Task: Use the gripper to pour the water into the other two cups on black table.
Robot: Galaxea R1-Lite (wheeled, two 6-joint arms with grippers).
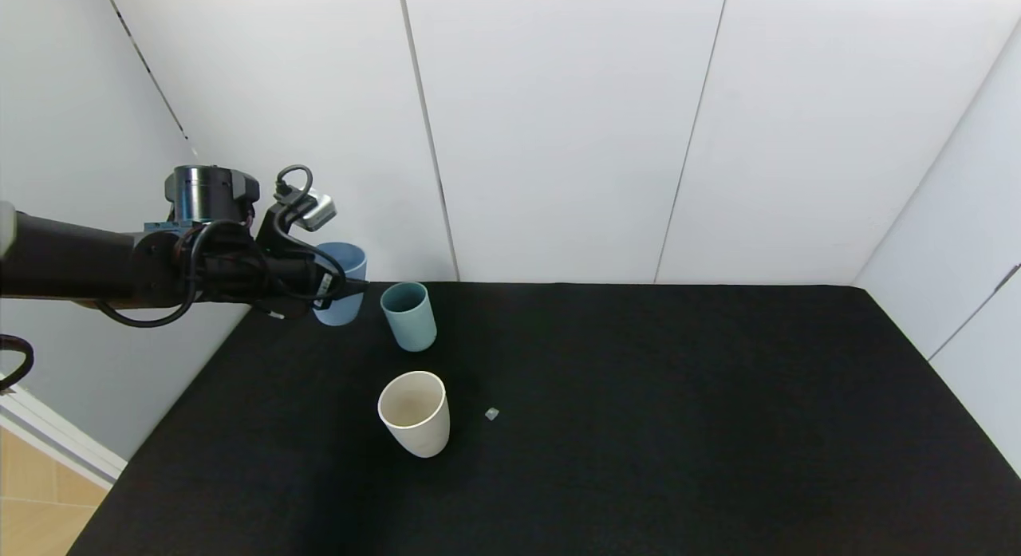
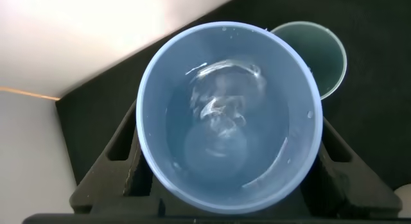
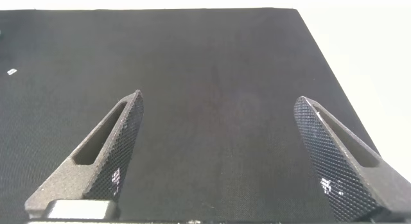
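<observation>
- Left gripper reaches in from the robot's left at the far left corner of the black table, its fingers clamped on either side of the light blue cup
- Light blue cup held upright, close to the white wall panels; from the head view it is hard to tell whether its base touches the tabletop
- Water visible in the left wrist view inside the blue cup: clear, with bright ripples on its surface and droplets on the inner wall
- Teal-green cup stands upright just beside the blue cup, toward the robot's right; its rim also peeks past the blue cup in the left wrist view
- Cream-white cup stands upright nearer the robot, apart from the teal one
- Small pale fleck lies on the cloth just right of the cream cup
- Right gripper seen only in its own wrist view: fingers spread wide, nothing between them, bare black cloth below
</observation>
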